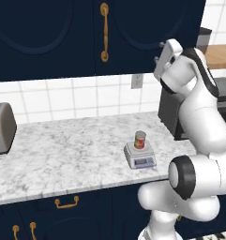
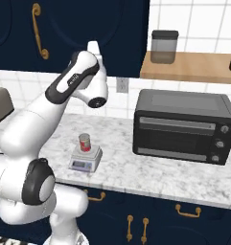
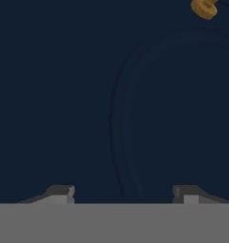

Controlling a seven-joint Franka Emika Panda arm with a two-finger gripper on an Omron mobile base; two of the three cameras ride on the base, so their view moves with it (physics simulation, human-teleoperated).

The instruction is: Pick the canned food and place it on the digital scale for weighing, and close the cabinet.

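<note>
The gripper [image 3: 120, 192] stands open and empty, its fingertips [image 3: 62, 191] well apart, close against the navy cabinet [image 3: 87, 95] door near a brass handle [image 3: 204, 8]. Below, the can [image 1: 140, 139] sits upright on the scale [image 1: 140, 156] on the counter [image 1: 63, 154], left of the oven [image 2: 184, 125].

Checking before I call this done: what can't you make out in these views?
- Gripper contact with the cabinet: hand view too close to tell.
- Digital scale display: too small to read in both base views.
- Canned food label: too small.
- Cabinet top: cut off by the frame edge.
</note>
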